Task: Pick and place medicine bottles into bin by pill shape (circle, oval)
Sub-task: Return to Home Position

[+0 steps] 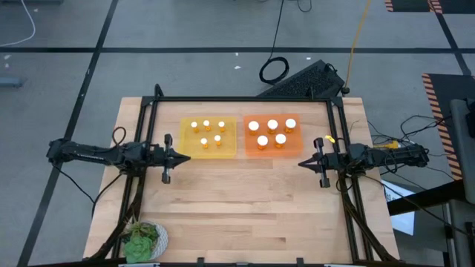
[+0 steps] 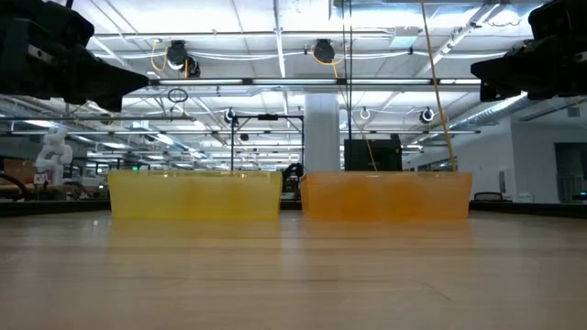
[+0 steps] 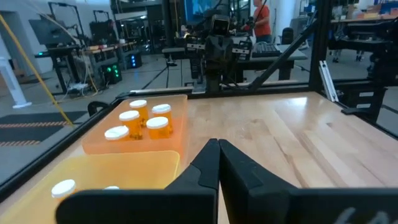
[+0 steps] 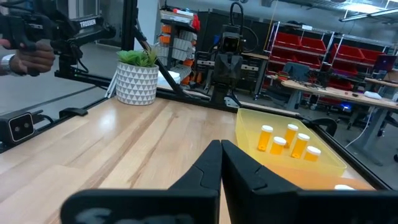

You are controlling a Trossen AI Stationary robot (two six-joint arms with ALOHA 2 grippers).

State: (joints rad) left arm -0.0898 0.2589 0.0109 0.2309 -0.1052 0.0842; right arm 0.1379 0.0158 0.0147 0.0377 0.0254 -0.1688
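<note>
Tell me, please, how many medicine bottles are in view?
10: five narrow-capped medicine bottles stand in the yellow bin, five wide-capped ones in the orange bin. None appears hidden.

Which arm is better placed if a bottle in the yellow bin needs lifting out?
Left, probably. The left pincer sits shut at the yellow bin's near corner, while the right pincer is beyond the orange bin, farther away.

Bottles (image 1: 207,132) in left bin (image 1: 231,147); bottles (image 1: 272,132) in right bin (image 1: 248,150).
</note>
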